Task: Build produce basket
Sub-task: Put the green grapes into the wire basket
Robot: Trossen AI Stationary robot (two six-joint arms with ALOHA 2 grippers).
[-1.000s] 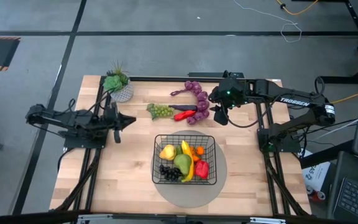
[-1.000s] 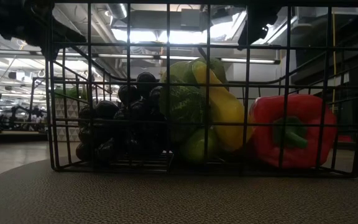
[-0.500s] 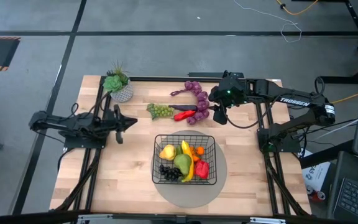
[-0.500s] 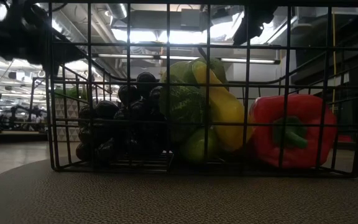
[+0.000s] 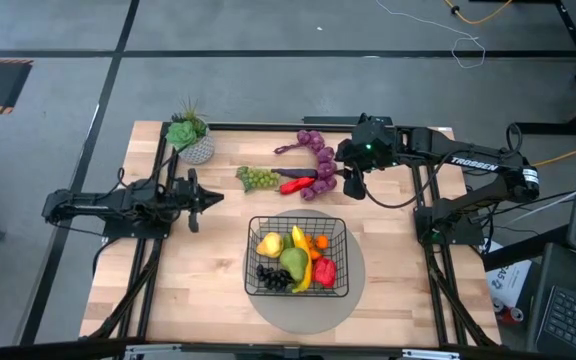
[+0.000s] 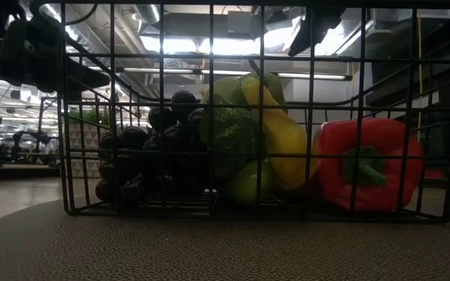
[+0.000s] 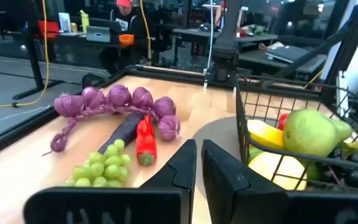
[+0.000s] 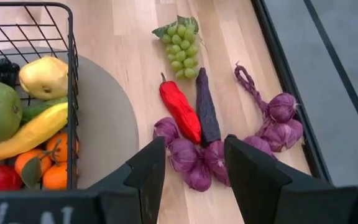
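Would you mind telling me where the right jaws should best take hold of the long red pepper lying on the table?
Grip the long red pepper across its thick middle, coming straight down from above. It lies flat on the wood, so its two long sides are exposed, but the dark purple vegetable runs close alongside, leaving little room. The right gripper hangs open near it.

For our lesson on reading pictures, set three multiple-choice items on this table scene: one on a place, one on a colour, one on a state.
1. Where is the green grape bunch?
A in the basket
B on the table behind the basket
C on the floor

2. What colour is the long pepper beside the onions?
A red
B yellow
C blue

3. How are the right gripper fingers?
A shut on a pear
B shut, empty
C open

Answers: 1 B, it lies on the wood outside the basket. 2 A, plainly red. 3 C, a wide gap, nothing held.
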